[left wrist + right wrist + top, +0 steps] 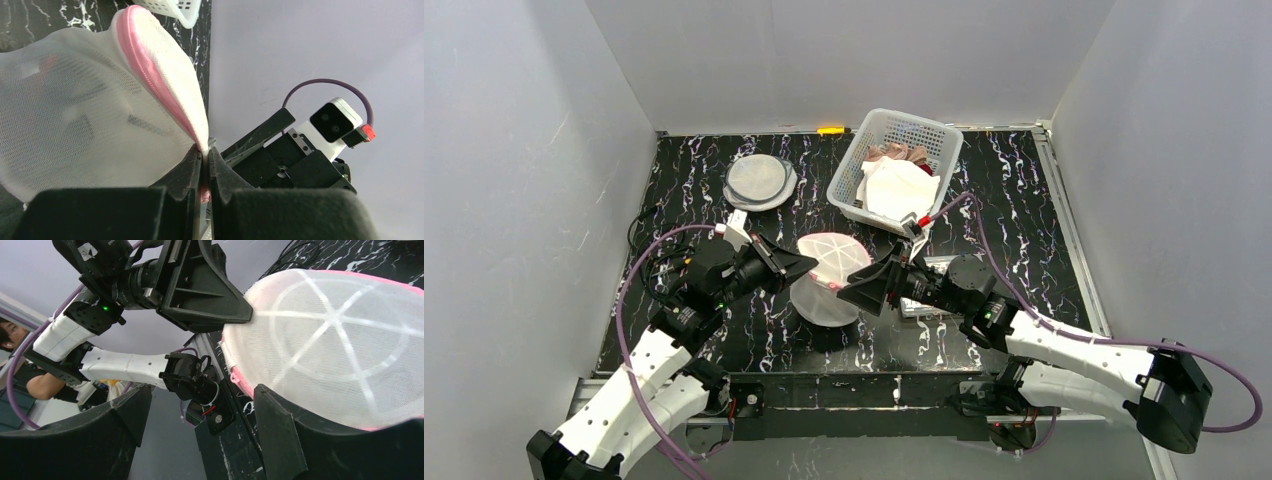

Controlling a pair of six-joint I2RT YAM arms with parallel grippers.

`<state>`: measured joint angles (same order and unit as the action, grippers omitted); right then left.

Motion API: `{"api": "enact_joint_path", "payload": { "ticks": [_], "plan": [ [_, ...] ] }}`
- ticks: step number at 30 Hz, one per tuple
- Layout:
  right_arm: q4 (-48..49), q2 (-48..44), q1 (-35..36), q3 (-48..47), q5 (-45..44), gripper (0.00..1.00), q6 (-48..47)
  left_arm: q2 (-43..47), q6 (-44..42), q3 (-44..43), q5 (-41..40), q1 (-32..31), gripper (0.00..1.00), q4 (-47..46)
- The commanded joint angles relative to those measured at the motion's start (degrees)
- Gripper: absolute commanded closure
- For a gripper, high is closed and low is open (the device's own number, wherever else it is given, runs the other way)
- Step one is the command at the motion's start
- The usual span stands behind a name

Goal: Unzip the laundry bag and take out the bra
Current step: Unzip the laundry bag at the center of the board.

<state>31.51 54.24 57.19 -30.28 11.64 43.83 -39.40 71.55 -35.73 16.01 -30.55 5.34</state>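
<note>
A round white mesh laundry bag (829, 270) with a pink zipper rim hangs above the black marbled table between my two grippers. My left gripper (809, 263) is shut on the bag's pink zipper edge (165, 90), pinching it at the bag's left side; the bag (75, 110) fills the left wrist view. My right gripper (859, 292) is open and empty beside the bag's right side. In the right wrist view the bag (340, 340) lies beyond its right finger (275, 425), with the pink zipper (240, 380) showing. The bra is hidden inside the bag.
A white plastic basket (894, 165) with white and pink laundry stands at the back right. A second round mesh bag (759, 180) lies flat at the back left. A small yellow object (830, 130) sits at the table's far edge. Grey walls enclose the table.
</note>
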Motion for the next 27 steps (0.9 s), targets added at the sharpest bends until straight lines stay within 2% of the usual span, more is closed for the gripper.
{"api": "enact_joint_path", "payload": {
  "ticks": [1, 9, 23, 27],
  "plan": [
    [6.0, 0.3, 0.6, -1.6, 3.0, 0.17, 1.9, 1.2, -0.1, -3.7, -2.8, 0.2, 1.0, 3.7],
    [10.5, 3.3, 1.7, 0.6, 3.4, 0.2, 6.3, 2.7, 5.1, -5.6, -9.7, 0.2, 1.0, 8.4],
    [16.4, 10.1, 3.4, 1.9, -3.9, 0.35, 12.2, 2.3, 6.1, -7.7, -8.1, 0.2, 1.0, 8.2],
    [18.7, 11.3, 3.5, 1.9, -6.2, 0.36, 13.3, 2.5, 6.5, -7.0, -7.8, 0.2, 1.0, 8.1]
  ]
}}
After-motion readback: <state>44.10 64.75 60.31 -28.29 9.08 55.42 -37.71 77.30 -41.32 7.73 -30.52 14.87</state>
